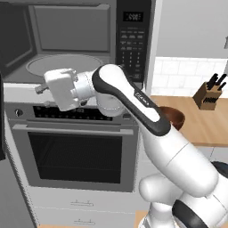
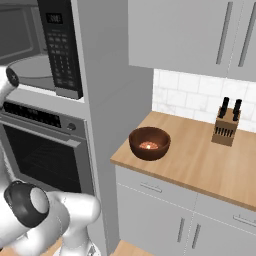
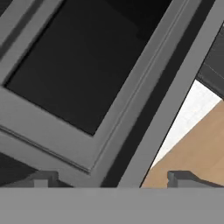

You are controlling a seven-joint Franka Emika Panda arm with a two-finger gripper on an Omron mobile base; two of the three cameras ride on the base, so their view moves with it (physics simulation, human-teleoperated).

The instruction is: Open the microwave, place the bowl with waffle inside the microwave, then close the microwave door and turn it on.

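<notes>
The microwave (image 1: 132,44) stands open above the oven, its grey interior and round turntable (image 1: 67,64) in plain sight. The microwave door (image 3: 87,65) is swung out to the left; its dark window and steel frame lie close ahead in the hand view. My gripper (image 3: 112,178) is open and holds nothing, its fingertips (image 3: 41,178) wide apart. The hand (image 1: 58,89) hangs level with the microwave's lower front edge and points left toward the door. The reddish-brown bowl (image 2: 150,143) sits on the wooden counter (image 2: 200,160) to the right, the waffle (image 2: 148,146) inside it. The arm partly hides the bowl (image 1: 177,116).
Directly under the microwave is a large oven (image 1: 75,151) with a horizontal handle. A knife block (image 2: 225,127) stands at the back of the counter. Grey wall cabinets (image 2: 200,35) hang above it and drawers (image 2: 155,187) sit below.
</notes>
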